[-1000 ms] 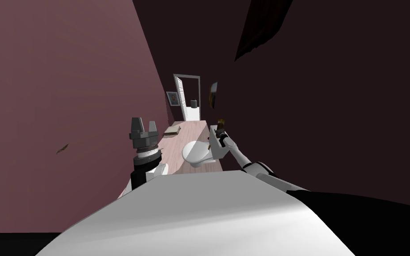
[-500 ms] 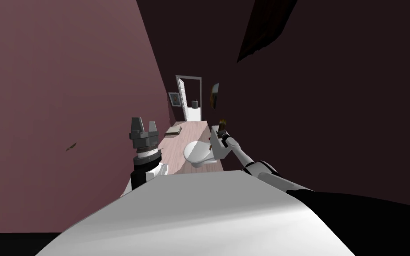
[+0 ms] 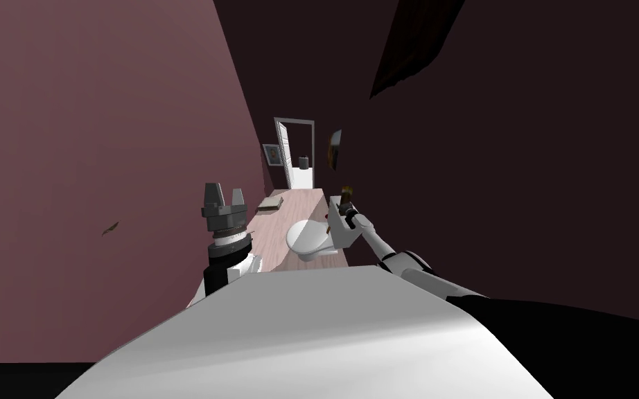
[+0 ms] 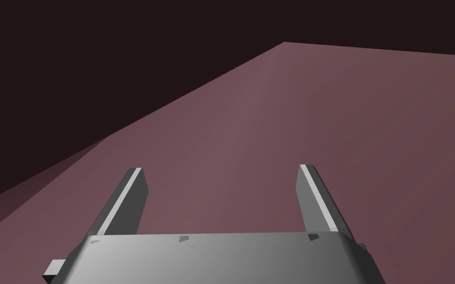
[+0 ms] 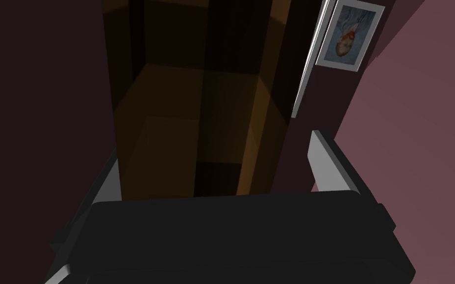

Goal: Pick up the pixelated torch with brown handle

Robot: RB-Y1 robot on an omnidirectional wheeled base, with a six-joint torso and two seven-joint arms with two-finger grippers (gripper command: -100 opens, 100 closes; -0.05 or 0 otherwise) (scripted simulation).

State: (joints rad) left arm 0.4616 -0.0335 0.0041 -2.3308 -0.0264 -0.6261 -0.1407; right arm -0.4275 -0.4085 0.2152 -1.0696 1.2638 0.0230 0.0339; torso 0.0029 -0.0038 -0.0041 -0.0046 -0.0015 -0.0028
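While the left jaws stand apart, the right jaws are wide apart around the brown torch (image 5: 197, 123), near the white toilet (image 3: 308, 239).

The torch (image 5: 197, 108) is a blocky, pixel-like bar in dark brown. It has stepped faces of lighter and darker brown and an orange-brown strip along one edge. It stands between the fingers (image 5: 327, 162) of the right gripper (image 5: 215, 143), rising from the gripper's body along them and past their tips. A narrow gap shows between one side and one finger. The other side lies right at the second finger. In the head view the torch (image 3: 345, 190) is a small dark stick, upright, just above the gripper.
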